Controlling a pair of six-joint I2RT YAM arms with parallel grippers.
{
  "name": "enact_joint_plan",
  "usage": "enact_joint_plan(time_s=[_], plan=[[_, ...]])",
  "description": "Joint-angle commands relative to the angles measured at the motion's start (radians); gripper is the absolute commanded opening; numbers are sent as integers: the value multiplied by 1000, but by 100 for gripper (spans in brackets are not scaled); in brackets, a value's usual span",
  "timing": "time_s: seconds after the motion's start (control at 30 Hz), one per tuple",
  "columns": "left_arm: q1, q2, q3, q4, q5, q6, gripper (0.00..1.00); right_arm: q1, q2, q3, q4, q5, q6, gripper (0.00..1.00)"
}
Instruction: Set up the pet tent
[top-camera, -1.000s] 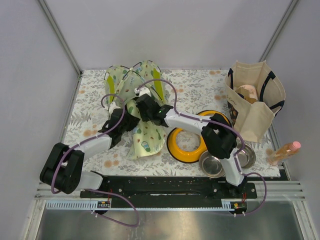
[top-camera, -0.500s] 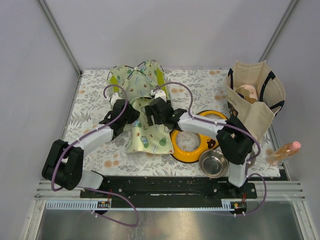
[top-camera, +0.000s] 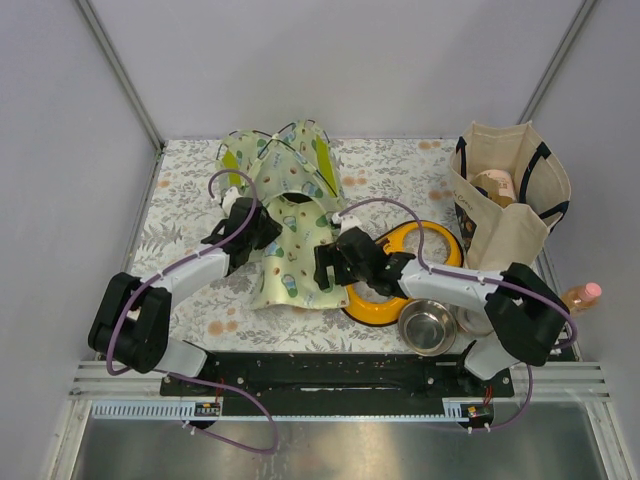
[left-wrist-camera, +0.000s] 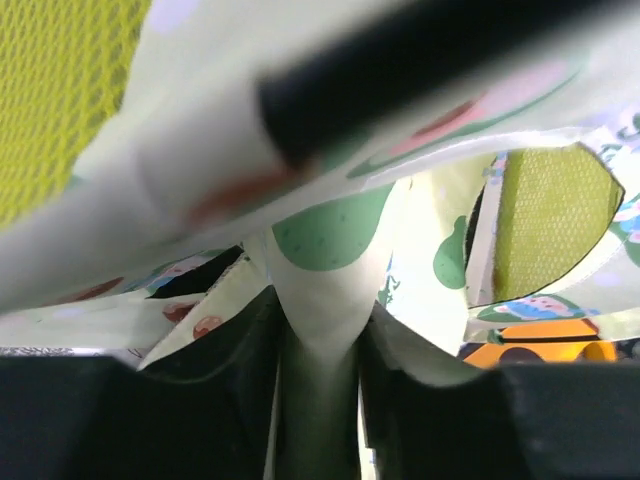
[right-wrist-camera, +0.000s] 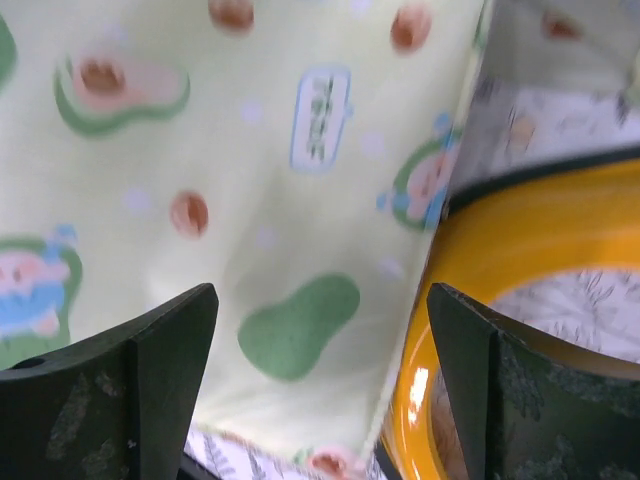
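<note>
The pet tent (top-camera: 290, 210) lies half-collapsed on the floral table cover, avocado-print fabric with lime mesh panels and thin black poles. In the top view my left gripper (top-camera: 262, 232) is at the tent's left side. The left wrist view shows a fold of tent fabric (left-wrist-camera: 330, 230) pinched between the left gripper's (left-wrist-camera: 318, 385) narrow jaws. My right gripper (top-camera: 325, 268) stands open at the tent's near right corner. In the right wrist view its jaws (right-wrist-camera: 320, 345) are wide apart over a loose tent flap (right-wrist-camera: 250, 150), holding nothing, with the orange feeder (right-wrist-camera: 500, 270) just to the right.
The orange feeder ring (top-camera: 372, 306) sits right of the tent, a steel bowl (top-camera: 427, 328) in front of it. A beige tote bag (top-camera: 508, 215) stands at the back right. A pink-capped bottle (top-camera: 572, 300) stands at the right edge.
My right gripper opened, let go of the tent and drew back toward the near right. The tent fabric spread and dropped over the feeder's edge. My left gripper stayed on the fabric, its jaws easing.
</note>
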Motion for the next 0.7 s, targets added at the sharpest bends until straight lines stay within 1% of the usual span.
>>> enact_joint_plan(time_s=[0.0,0.17,0.23,0.3,0.37,0.5,0.63,0.67], plan=[[-2,-40,26,11,49,5,46,37,-139,-107,95,-130,28,95],[-3,-106,20,9,107,42,74,49,-253,-181,80,-129,65,94],[-3,-139,18,-34,121,60,85,49,-274,-193,68,-113,76,94],[-3,-177,15,-58,127,85,94,49,-288,-202,19,-90,91,95],[-3,-212,9,-94,128,111,99,49,-299,-215,11,-85,115,95],[-5,-278,-26,-157,130,163,99,51,-335,-253,51,-105,135,95],[-5,-324,-69,-187,109,192,99,52,-357,-268,97,-131,106,95],[-5,-327,-67,-207,104,197,99,56,-360,-270,101,-157,97,95]])
